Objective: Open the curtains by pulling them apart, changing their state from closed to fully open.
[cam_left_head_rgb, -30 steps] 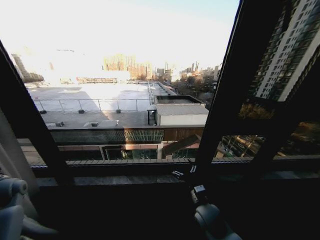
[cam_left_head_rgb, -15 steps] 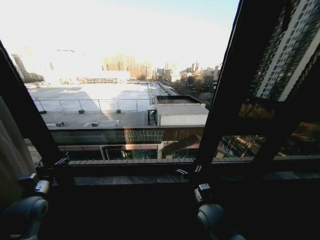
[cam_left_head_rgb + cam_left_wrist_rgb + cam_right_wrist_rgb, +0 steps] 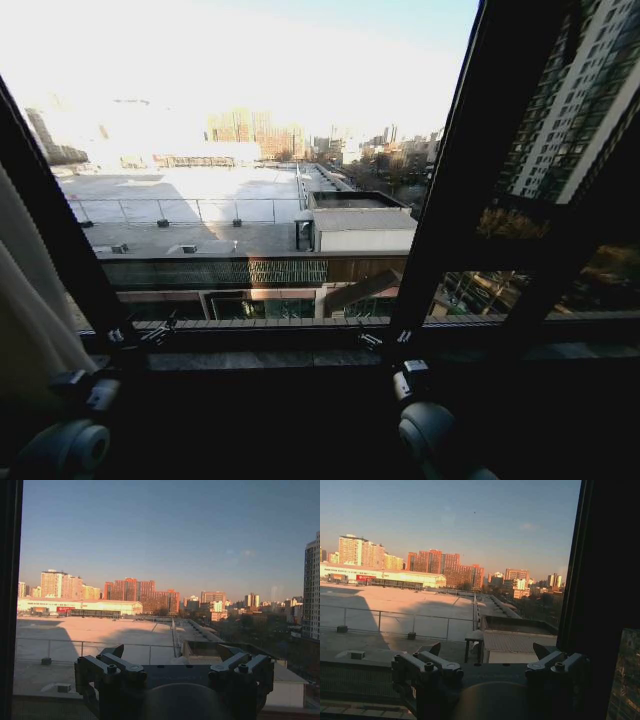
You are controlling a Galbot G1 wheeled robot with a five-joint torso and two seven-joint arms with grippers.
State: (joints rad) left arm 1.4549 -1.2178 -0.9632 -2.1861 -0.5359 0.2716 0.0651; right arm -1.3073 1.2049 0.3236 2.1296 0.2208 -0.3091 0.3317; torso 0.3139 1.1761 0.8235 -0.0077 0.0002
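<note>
A cream sheer curtain (image 3: pixel 25 300) hangs bunched at the far left edge of the head view, beside the slanted dark window frame. My left gripper (image 3: pixel 140 333) is low at the sill, just right of that panel and apart from it. In the left wrist view the left gripper (image 3: pixel 172 652) is open, with nothing but the glass and the city beyond it between its fingers. My right gripper (image 3: pixel 385 339) sits at the sill by the central frame post. In the right wrist view the right gripper (image 3: pixel 487 650) is open and holds nothing.
A thick dark frame post (image 3: pixel 450 200) splits the window right of centre, and a dark sill (image 3: pixel 270 360) runs along the bottom. Rooftops and towers lie outside the glass.
My left arm has swung in from the left edge toward the sill, its gripper now pointing at the glass. More of the curtain shows at the left. The right gripper has shifted slightly to the right.
</note>
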